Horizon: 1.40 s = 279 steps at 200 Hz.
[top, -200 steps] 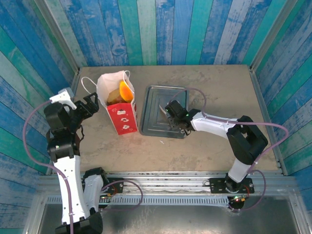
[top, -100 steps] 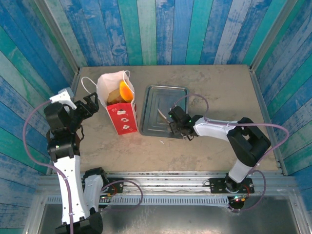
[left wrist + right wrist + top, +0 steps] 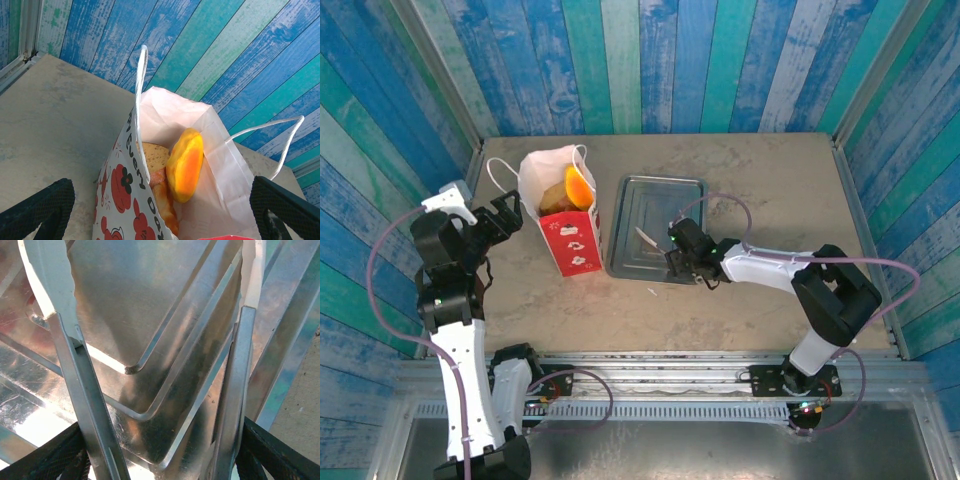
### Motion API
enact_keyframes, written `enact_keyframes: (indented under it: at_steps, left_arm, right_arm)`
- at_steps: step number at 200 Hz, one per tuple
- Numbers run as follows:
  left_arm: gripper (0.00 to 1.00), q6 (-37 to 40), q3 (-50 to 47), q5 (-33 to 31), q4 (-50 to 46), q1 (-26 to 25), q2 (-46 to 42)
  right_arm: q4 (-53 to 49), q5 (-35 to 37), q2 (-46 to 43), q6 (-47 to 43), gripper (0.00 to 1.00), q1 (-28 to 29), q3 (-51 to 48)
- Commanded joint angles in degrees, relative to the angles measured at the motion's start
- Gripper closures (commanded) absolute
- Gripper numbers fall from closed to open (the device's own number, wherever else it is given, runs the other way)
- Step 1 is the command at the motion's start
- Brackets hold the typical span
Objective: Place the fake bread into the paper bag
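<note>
We see the left arm (image 3: pixel 455 340) rising steeply from its base at the table's near-left corner, wrist high over the left edge. The left gripper (image 3: pixel 508 213) points toward the table's middle, jaws wide apart and holding nothing; in the wrist view its black fingertips (image 3: pixel 42 205) sit at the two bottom corners. The right arm (image 3: pixel 760 268) folds at its elbow near the right edge, and the white forearm lies low, reaching left toward the table's centre. The right gripper (image 3: pixel 680 262) is angled down, its fingers (image 3: pixel 55 460) pressing from outside on the two arms of the metal tongs (image 3: pixel 232 390).
</note>
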Motion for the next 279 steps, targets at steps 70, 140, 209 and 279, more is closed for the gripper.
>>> enact_keyframes:
  at_steps: [70, 140, 209, 279]
  left_arm:
    - [0.06, 1.2, -0.8, -0.7, 0.1, -0.2, -0.9]
    - [0.06, 1.3, -0.6, -0.9, 0.0, -0.2, -0.9]
    - [0.06, 1.4, 0.2, -1.1, 0.0, -0.2, -0.6]
    - [0.06, 2.1, 1.3, -3.6, 0.5, -0.2, 0.2]
  right_arm:
    - [1.0, 0.3, -0.3, 0.2, 0.24, -0.3, -1.3]
    - [0.9, -0.3, 0.1, -0.3, 0.17, -0.3, -1.5]
    - [-0.2, 0.5, -3.3, -0.9, 0.14, -0.2, -1.0]
    - [-5.6, 5.4, -17.0, -3.3, 0.03, -1.2, 1.7]
